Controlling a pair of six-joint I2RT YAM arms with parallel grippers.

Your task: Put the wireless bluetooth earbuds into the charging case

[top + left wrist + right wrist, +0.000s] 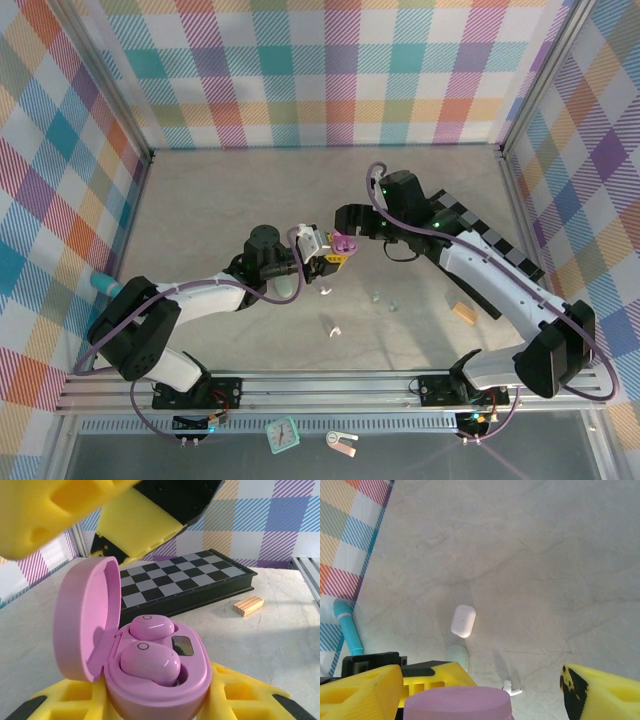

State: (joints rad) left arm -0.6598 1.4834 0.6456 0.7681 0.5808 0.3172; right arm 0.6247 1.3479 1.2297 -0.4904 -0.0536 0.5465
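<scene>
The purple charging case (165, 680) stands with its lid (85, 625) swung up. Two purple earbuds (150, 662) lie in its wells. My left gripper (157, 697) is shut on the case body, a yellow finger on each side. In the top view the case (345, 243) hangs above the table's middle at the tip of the left gripper (325, 258). My right gripper (482, 695) is open just above it, its fingers apart on either side of the lid (457, 702) without touching it.
A white case (463, 621), a mint case (457, 655) and a white earbud (512, 689) lie on the table below. More small buds (335, 330) lie near the front. To the right are a wooden block (248, 605) and a chessboard (185, 582). A teal object (347, 625) lies by the left wall.
</scene>
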